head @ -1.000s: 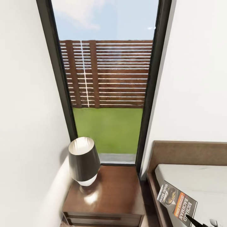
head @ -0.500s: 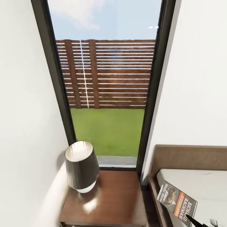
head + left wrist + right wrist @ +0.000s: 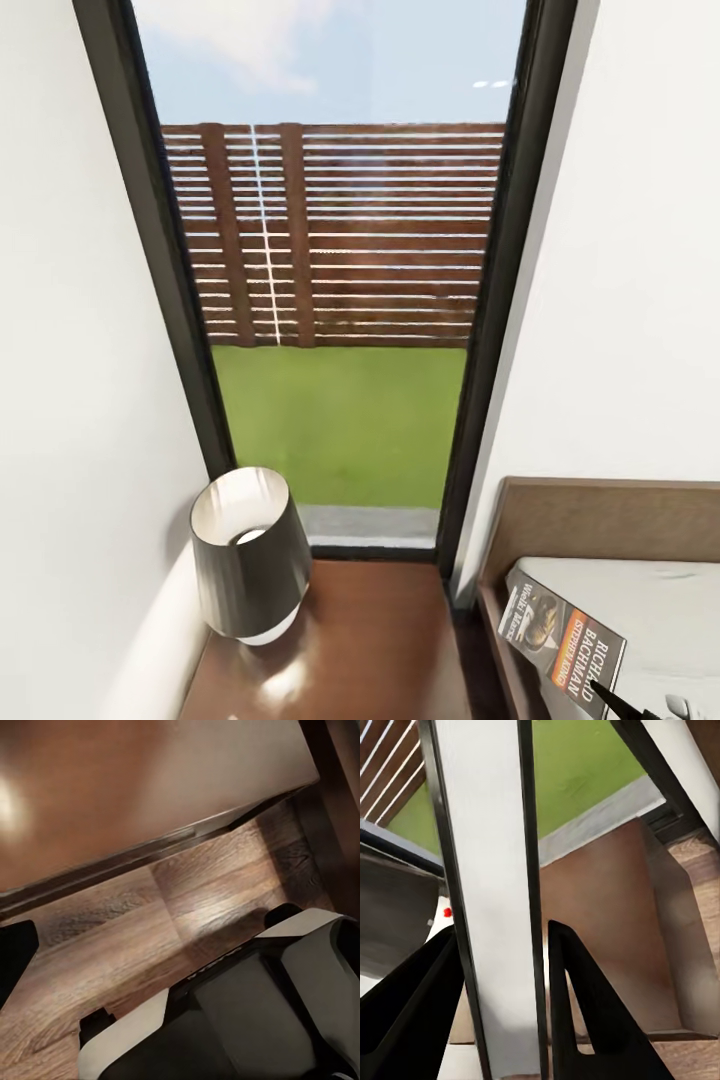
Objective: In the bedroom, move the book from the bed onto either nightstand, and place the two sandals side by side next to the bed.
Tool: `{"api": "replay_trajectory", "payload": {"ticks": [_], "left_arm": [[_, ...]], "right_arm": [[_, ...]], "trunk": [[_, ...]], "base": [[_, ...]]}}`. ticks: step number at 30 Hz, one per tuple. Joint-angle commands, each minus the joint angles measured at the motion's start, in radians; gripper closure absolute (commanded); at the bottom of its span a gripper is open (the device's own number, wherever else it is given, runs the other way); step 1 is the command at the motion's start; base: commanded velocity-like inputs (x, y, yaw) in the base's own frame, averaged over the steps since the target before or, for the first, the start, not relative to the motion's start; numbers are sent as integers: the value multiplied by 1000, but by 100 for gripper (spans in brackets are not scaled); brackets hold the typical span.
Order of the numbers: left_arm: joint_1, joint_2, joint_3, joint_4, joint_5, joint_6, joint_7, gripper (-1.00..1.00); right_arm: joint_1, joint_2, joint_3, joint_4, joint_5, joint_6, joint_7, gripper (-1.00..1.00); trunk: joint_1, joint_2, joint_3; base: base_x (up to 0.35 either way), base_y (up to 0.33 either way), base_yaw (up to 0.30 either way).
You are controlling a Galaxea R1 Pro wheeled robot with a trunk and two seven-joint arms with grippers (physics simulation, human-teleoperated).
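Right gripper (image 3: 499, 1009) fingers clamp the book (image 3: 562, 632) edge-on (cover tilted above the bed (image 3: 640, 590)), beside the nightstand (image 3: 370, 650) with lamp (image 3: 245, 555); left gripper's state cannot be told.

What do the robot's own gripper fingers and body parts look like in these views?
In the right wrist view the right gripper has two matte black, wedge-shaped fingers tapering to points. The left wrist view shows glossy white shell panels with dark grey and black parts between them. No cables or markings are legible.

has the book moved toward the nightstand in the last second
Yes. The book sits at the same spot in the head view, but the nightstand and lamp slid down together, so the camera moved; the gap has narrowed.
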State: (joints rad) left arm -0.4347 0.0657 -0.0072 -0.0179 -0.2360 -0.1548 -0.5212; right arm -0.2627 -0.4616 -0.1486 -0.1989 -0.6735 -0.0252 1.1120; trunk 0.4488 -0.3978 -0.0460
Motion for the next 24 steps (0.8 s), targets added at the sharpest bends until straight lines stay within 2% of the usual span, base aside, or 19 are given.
{"api": "replay_trajectory", "payload": {"ticks": [1,7,24], "left_arm": [[-1,0,0,1,-8,-8,0,-100],[-1,0,0,0,-8,-8,-1,-100],[-1,0,0,0,-8,-8,-2,-100]], "right_arm": [[-1,0,-2,1,-1,-3,4,100],[-1,0,-2,1,-1,-2,5,100],[-1,0,-3,1,-1,-2,4,100]], "trunk": [[1,-2,-2],[1,-2,-2],[1,-2,-2]], "base": [[294,0,0],[158,0,0],[5,0,0]]}}
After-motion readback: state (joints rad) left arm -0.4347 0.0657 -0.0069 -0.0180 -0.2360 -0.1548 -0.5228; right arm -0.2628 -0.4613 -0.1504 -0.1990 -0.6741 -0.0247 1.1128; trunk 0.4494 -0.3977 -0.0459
